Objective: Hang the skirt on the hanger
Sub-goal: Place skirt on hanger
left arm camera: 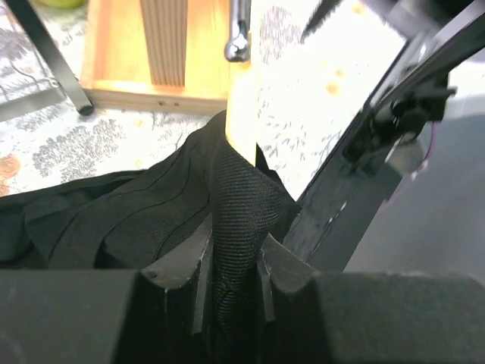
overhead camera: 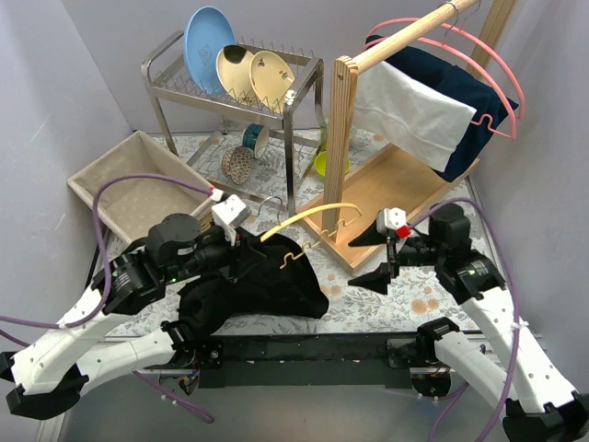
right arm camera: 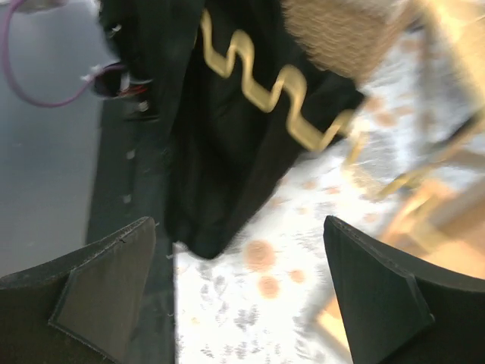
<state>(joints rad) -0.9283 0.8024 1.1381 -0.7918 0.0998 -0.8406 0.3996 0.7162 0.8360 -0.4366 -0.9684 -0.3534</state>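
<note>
The black skirt [overhead camera: 267, 285] lies bunched on the table in front of the arms. A yellow hanger [overhead camera: 308, 216] sticks out of it toward the wooden rack, its wavy edge showing in the right wrist view [right arm camera: 261, 83]. My left gripper [left arm camera: 233, 262] is shut on a fold of the skirt [left arm camera: 242, 205], with the hanger's arm [left arm camera: 242, 114] running up through the cloth. My right gripper [overhead camera: 377, 253] is open and empty, a little to the right of the skirt [right arm camera: 220, 152], above the table.
A wooden clothes rack [overhead camera: 396, 175] with a tray base stands at the back right, holding white and navy garments and pink hangers [overhead camera: 488, 64]. A metal dish rack [overhead camera: 235, 83] with plates stands at the back. A grey fabric bin [overhead camera: 133, 184] sits at the left.
</note>
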